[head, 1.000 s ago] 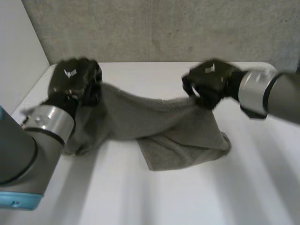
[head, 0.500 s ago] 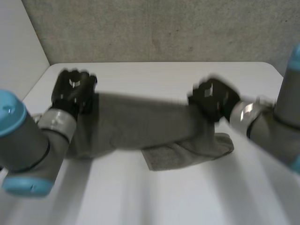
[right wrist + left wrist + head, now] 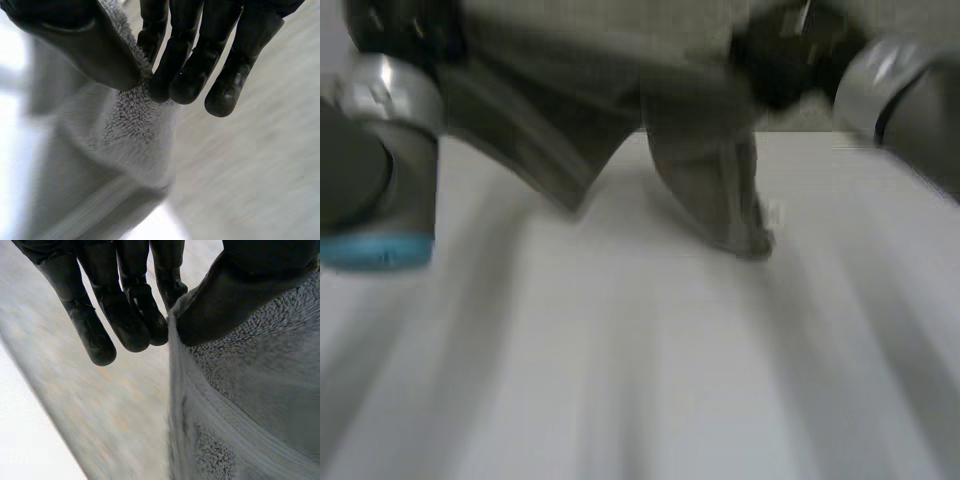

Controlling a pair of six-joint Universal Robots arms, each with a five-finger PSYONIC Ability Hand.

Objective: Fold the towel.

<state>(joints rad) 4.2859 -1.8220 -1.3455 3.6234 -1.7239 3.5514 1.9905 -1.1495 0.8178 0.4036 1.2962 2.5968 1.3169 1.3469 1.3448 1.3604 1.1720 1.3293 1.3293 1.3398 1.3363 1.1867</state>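
A grey towel hangs in the air between my two hands, its lower folds trailing down to the white table. My left hand is raised high at the towel's left top corner; in the left wrist view its thumb pinches the towel against the fingers. At the towel's right top corner my right hand does the same: the thumb presses the towel's edge against the fingers.
A grey wall stands behind the table. The left arm with its light-blue cap is at the near left, the right arm at the right.
Both hands have risen sharply, lifting the towel off the table; it now hangs stretched between them with only its lower folds near the surface.
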